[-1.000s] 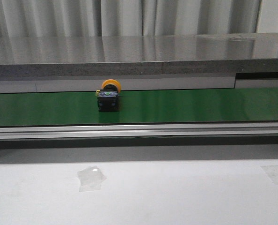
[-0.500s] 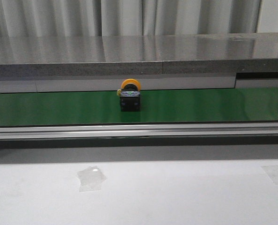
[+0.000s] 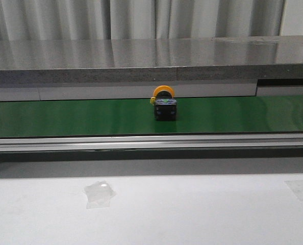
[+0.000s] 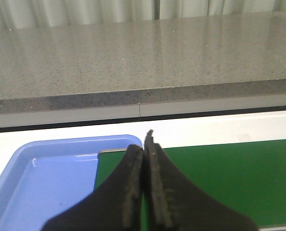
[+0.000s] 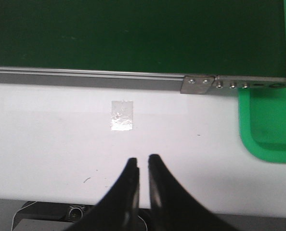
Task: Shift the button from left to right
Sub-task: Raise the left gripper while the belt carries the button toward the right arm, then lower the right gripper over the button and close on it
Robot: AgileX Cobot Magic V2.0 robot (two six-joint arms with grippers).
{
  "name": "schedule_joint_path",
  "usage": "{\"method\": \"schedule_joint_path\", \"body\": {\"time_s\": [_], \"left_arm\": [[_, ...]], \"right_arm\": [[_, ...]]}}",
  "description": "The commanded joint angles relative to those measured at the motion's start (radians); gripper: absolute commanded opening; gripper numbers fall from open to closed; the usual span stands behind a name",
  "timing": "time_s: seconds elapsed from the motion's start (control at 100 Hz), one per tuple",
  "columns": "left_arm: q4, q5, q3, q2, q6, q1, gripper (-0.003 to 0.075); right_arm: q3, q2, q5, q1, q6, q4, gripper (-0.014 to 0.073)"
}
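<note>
The button (image 3: 164, 104), with a round orange-yellow cap on a black boxy body, stands on the green conveyor belt (image 3: 65, 117) just right of centre in the front view. It shows in neither wrist view. My left gripper (image 4: 144, 147) is shut with nothing in it, over the belt's left end beside a blue tray (image 4: 51, 178). My right gripper (image 5: 142, 162) is slightly open and holds nothing, over the white table near the belt's right end. Neither gripper appears in the front view.
A green tray (image 5: 270, 120) sits past the belt's right end. An aluminium rail (image 3: 151, 142) runs along the belt's near side, and a grey stone ledge (image 3: 141, 61) along its far side. Clear tape patches (image 3: 99, 194) lie on the white table.
The button has travelled to the right along the belt, from left of centre to right of centre. My right gripper has also moved and begun to open. Nothing else has moved.
</note>
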Motion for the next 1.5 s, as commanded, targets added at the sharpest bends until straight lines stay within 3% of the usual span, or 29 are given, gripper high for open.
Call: {"method": "schedule_joint_path", "body": {"time_s": [0.0,0.01,0.08,0.18,0.47,1.04,1.49], "left_arm": [[-0.017,-0.066,-0.029,0.002,0.000,-0.009,-0.0020],[-0.017,-0.066,-0.029,0.002,0.000,-0.009,-0.0020],[-0.017,-0.066,-0.029,0.002,0.000,-0.009,-0.0020],[-0.017,-0.066,-0.029,0.002,0.000,-0.009,-0.0020],[-0.017,-0.066,-0.029,0.002,0.000,-0.009,-0.0020],[-0.017,-0.066,-0.029,0.002,0.000,-0.009,-0.0020],[-0.017,-0.066,-0.029,0.002,0.000,-0.009,-0.0020]], "right_arm": [[-0.036,-0.006,-0.063,-0.004,-0.001,0.046,0.0304],[-0.036,-0.006,-0.067,-0.004,-0.001,0.052,0.0361],[-0.036,-0.006,-0.084,-0.004,-0.002,0.076,0.0526],[-0.036,-0.006,-0.107,-0.004,-0.002,0.095,0.0638],[-0.111,0.110,-0.138,0.004,-0.052,0.134,0.0633],[-0.422,0.592,-0.195,0.167,-0.087,0.095,0.0633],[-0.553,0.788,-0.200,0.175,-0.088,0.039,0.0633]]}}
